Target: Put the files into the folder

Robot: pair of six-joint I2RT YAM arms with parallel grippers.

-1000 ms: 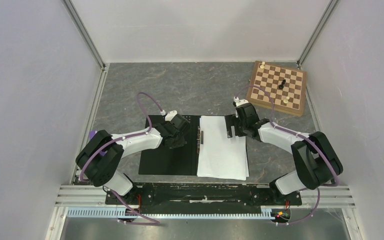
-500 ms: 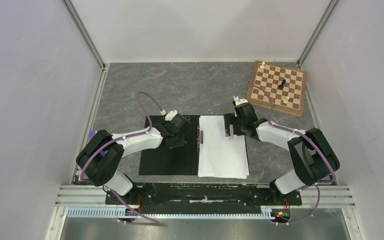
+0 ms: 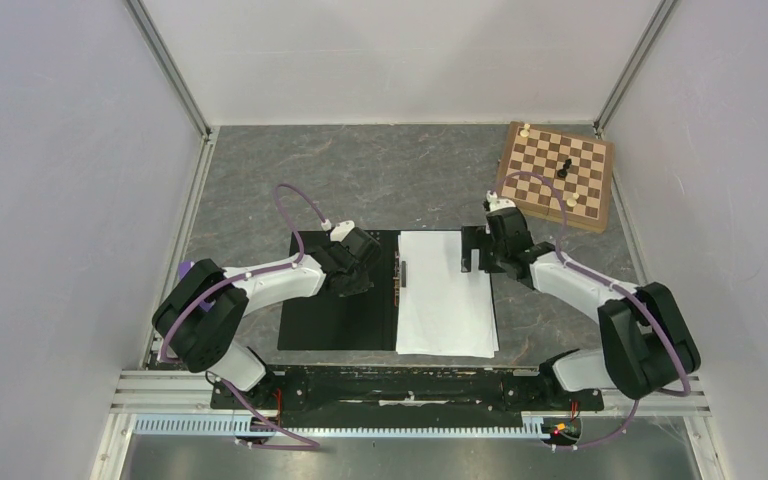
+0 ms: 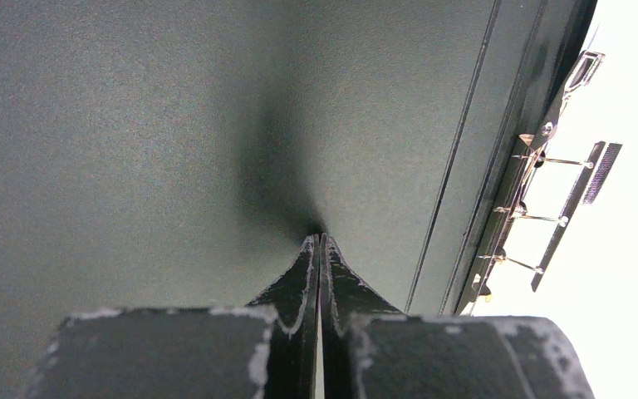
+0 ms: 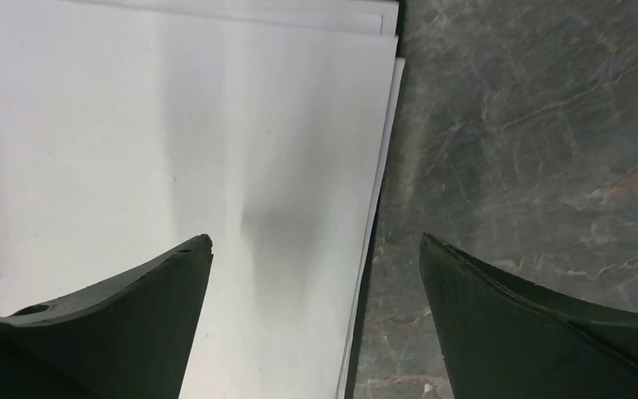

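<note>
- The left gripper (image 4: 319,249) was closed, with nothing between its fingers. Its tips pressed down on the left inner face of the folder (image 3: 320,325).
- The folder lay open and flat on the table (image 3: 380,170), black inner faces up.
- A metal clip (image 4: 548,191) ran along the folder's spine.
- The files (image 3: 445,305), a slightly fanned stack of white sheets, lay on the folder's right half, just right of the spine.
- The right gripper (image 5: 316,238) was wide open and held nothing. It hung at the folder's far right corner, one finger over the files and the other over the table; whether it touched them could not be told.
- A chessboard (image 3: 555,175) with a few pieces sat well beyond the folder, far right.
</note>
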